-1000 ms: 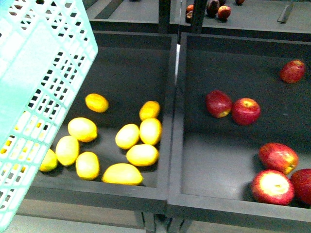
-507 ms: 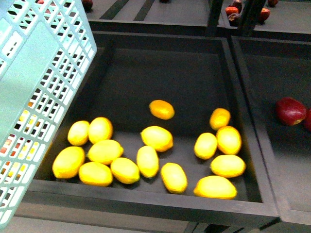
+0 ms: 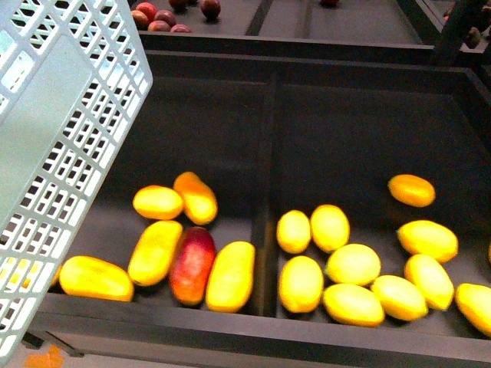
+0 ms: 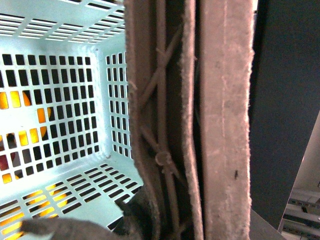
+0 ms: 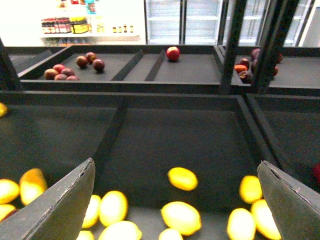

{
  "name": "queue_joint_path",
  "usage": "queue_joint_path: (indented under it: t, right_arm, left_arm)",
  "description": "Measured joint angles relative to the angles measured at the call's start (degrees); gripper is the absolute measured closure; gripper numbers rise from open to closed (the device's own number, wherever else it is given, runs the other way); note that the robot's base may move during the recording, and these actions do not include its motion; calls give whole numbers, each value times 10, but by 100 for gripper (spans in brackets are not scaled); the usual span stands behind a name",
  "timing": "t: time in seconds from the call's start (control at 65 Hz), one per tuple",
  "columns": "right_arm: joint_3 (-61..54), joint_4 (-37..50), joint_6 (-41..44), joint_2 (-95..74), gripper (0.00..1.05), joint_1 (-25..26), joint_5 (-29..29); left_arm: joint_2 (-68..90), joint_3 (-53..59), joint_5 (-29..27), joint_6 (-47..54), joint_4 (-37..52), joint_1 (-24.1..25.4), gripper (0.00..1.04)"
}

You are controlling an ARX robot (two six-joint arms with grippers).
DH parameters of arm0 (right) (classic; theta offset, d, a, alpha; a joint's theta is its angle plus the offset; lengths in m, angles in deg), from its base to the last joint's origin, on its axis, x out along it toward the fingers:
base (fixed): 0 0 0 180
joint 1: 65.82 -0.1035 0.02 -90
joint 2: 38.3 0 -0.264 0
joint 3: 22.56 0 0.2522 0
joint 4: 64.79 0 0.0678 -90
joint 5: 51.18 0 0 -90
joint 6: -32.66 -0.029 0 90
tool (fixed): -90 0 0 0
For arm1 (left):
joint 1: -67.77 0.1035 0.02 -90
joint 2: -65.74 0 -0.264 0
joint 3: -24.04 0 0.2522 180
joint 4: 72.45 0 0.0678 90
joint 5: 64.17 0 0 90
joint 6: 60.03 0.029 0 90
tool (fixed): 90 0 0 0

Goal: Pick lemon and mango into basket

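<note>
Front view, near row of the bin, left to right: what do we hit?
basket → first yellow mango → second yellow mango → red-blushed mango → third yellow mango → bin divider → lemons

Glossy smooth lemon, plastic basket, matt bin.

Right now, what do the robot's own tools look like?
The right tool has two flat, dark grey fingers with wedge-shaped tips. Of the left tool only dark grey, fuzzy-edged bits show. No markings are visible; the front view shows neither arm.
</note>
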Motion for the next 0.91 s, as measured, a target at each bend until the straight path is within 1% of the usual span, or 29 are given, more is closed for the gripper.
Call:
queue_joint_path:
  t: [0.2, 0.323, 0.4, 0.431, 0.446, 0.461, 0.492, 0.523, 0.569, 0.63, 0.754, 0.784, 0.8, 0.846, 0.861, 0.907]
  right_arm:
    - [0, 0, 0, 1, 9, 0, 2]
    - [0, 0, 0, 0, 9, 0, 4]
    - [0, 0, 0, 1, 9, 0, 2]
    - [0, 0, 0, 1, 9, 0, 2]
    - [0, 0, 0, 1, 9, 0, 2]
    - [0, 0, 0, 0, 9, 0, 2]
    - [0, 0, 0, 0, 9, 0, 2]
    - [0, 0, 0, 1, 9, 0, 2]
    - [0, 0, 0, 1, 9, 0, 2]
    - [0, 0, 0, 0, 9, 0, 2]
    - [0, 0, 0, 1, 9, 0, 1]
    - [0, 0, 0, 1, 9, 0, 1]
    - [0, 0, 0, 1, 9, 0, 1]
    - [0, 0, 0, 1, 9, 0, 1]
    - [0, 0, 0, 1, 9, 0, 1]
    - [0, 0, 0, 1, 9, 0, 2]
  left_arm:
    - [0, -1, -2, 3, 0, 0, 90]
    - [2, -1, -18, 8, 0, 6, 90]
    - [1, -1, -9, 9, 0, 5, 90]
    - [8, -12, -8, 33, -31, 0, 90]
    - [18, -29, -14, 59, -75, -8, 90]
    - [22, -34, -14, 59, -87, -11, 90]
    - [47, -70, -30, 123, -160, -30, 90]
    - [68, -90, -40, 176, -203, -50, 90]
    - [87, -99, -52, 226, -219, -77, 90]
    - [122, -106, -70, 291, -211, -129, 90]
    - [172, -120, -101, 333, -177, -215, 90]
    - [185, -134, -108, 335, -165, -246, 90]
    - [187, -137, -108, 334, -164, -252, 90]
    - [202, -159, -103, 329, -153, -294, 90]
    - [203, -161, -102, 326, -152, -298, 90]
    - [214, -176, -99, 311, -145, -333, 90]
